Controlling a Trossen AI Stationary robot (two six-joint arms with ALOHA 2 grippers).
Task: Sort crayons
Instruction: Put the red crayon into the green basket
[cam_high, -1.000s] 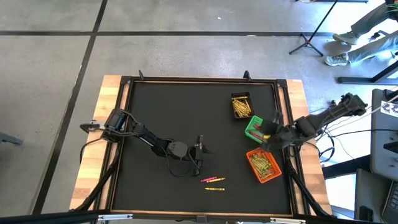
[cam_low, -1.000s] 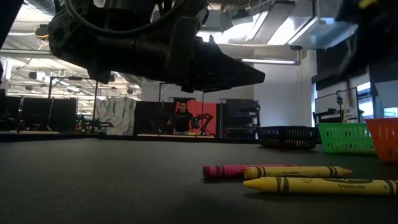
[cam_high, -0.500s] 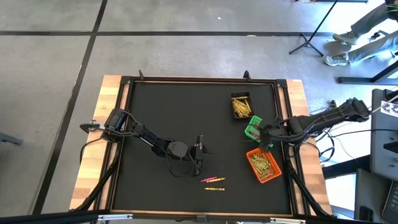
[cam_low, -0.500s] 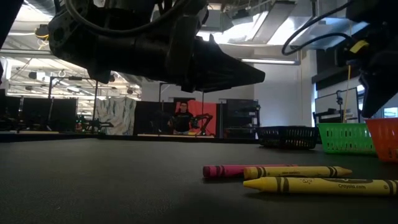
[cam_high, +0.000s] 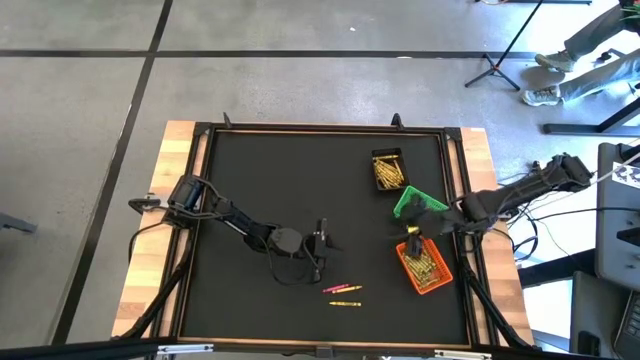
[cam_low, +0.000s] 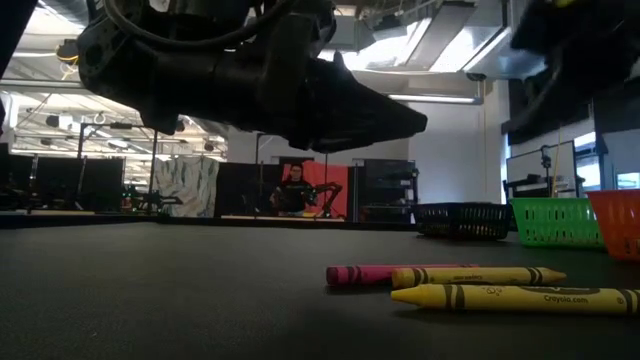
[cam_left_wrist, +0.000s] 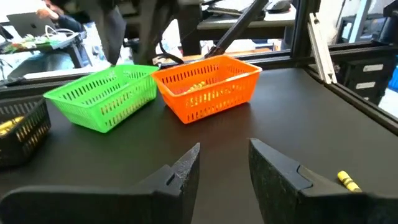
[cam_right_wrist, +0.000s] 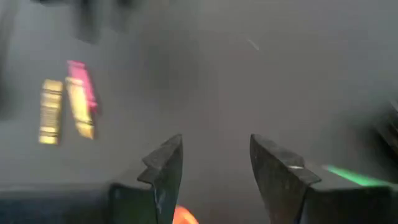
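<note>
Three crayons lie flat on the black mat near its front edge: a pink one and two yellow ones, seen from above as a small group. My left gripper hovers just behind them, open and nearly level, with nothing between its fingers. My right gripper hangs open over the far end of the orange bin, tilted down and holding nothing. The orange bin and the black bin hold several yellow crayons.
The green bin stands between the black and orange bins along the mat's right side. A raised frame borders the mat. Open mat lies to the left and far side. A person sits in the room beyond the table.
My right gripper has swung from over the green bin toward the table's near edge and down, tipping as it went. It now stands over the orange bin's far end, and the green bin is still partly covered. The crayons on the mat have stayed put.
</note>
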